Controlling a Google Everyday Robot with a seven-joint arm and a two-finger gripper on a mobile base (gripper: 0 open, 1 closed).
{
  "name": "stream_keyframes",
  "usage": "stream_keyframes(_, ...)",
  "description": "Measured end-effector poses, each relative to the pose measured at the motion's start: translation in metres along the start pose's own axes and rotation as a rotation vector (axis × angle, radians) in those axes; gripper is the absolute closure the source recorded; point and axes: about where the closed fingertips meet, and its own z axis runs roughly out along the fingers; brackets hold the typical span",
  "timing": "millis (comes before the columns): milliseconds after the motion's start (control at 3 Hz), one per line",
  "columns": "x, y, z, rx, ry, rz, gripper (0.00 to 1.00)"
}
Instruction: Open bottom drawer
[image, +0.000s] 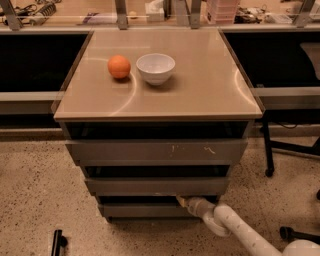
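The bottom drawer (145, 209) is the lowest, narrowest grey front of the cabinet, near the floor. My gripper (181, 201) sits at the drawer's top edge, right of centre, reaching in from the lower right on a white arm (235, 226). Its tip is tucked in the dark gap between the middle front (155, 186) and the bottom drawer. The widest top front (155, 150) has pale scratch marks. The drawer's inside is hidden.
An orange (119, 66) and a white bowl (155, 68) stand on the beige cabinet top (200, 85). Chair legs and a caster (270, 172) stand at the right. A black object (58, 242) lies on the speckled floor at lower left.
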Motion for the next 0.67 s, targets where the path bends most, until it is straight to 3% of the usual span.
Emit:
stream_keyframes(333,-0.001,-0.001,0.000,0.001,-0.001,-0.001,1.00)
stream_keyframes(667,0.010,0.001,0.005,0.005,0.066,-0.008,1.00)
